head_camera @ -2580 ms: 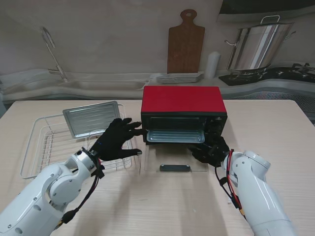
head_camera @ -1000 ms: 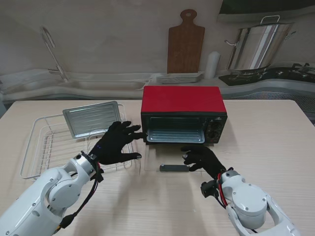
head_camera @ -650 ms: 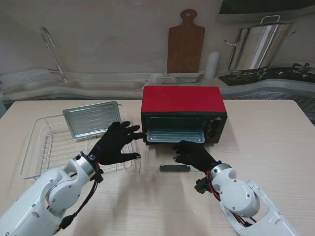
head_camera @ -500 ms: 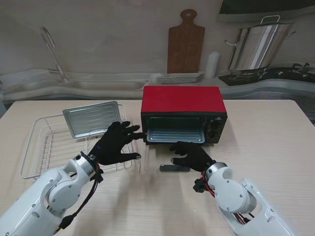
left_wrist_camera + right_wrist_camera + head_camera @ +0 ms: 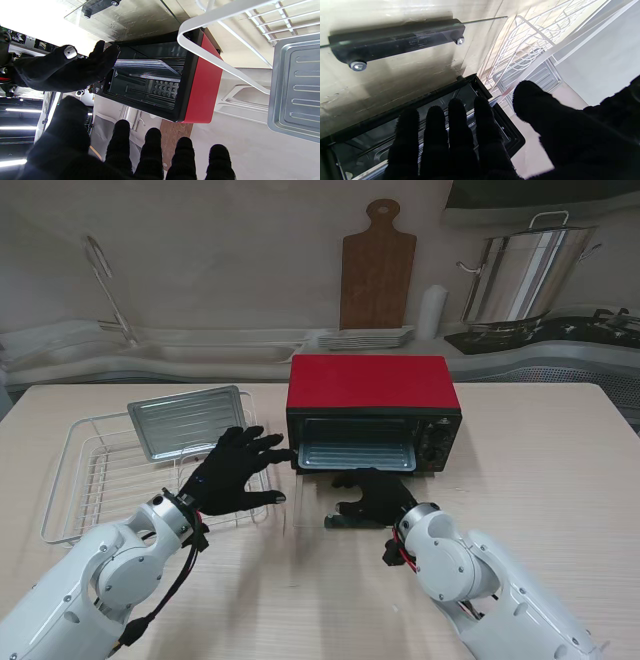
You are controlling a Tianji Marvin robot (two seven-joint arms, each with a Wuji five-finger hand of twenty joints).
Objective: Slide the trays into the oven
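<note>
The red oven [image 5: 370, 385] stands mid-table with its glass door [image 5: 310, 505] folded down flat toward me. One silver tray [image 5: 355, 456] lies partly inside the cavity, its front edge [image 5: 147, 65] showing at the opening. A second silver tray [image 5: 185, 420] rests on the white wire rack [image 5: 75, 480] to the left. My left hand [image 5: 235, 470] is open with fingers spread, by the oven's left front corner. My right hand [image 5: 372, 495] hovers open over the door, just in front of the opening, holding nothing. Its fingers [image 5: 450, 140] point left, across the front of the opening.
The door's black handle [image 5: 355, 521] lies nearest to me on the glass. Behind the oven are a wooden cutting board [image 5: 377, 265], a stack of plates [image 5: 365, 337], a steel pot [image 5: 520, 275] and a faucet [image 5: 105, 285]. The rack's rim [image 5: 225, 62] runs close to the oven's side.
My right hand has swung left from the oven's right front side to over the middle of the open door. The left hand has barely moved. The trays stayed put.
</note>
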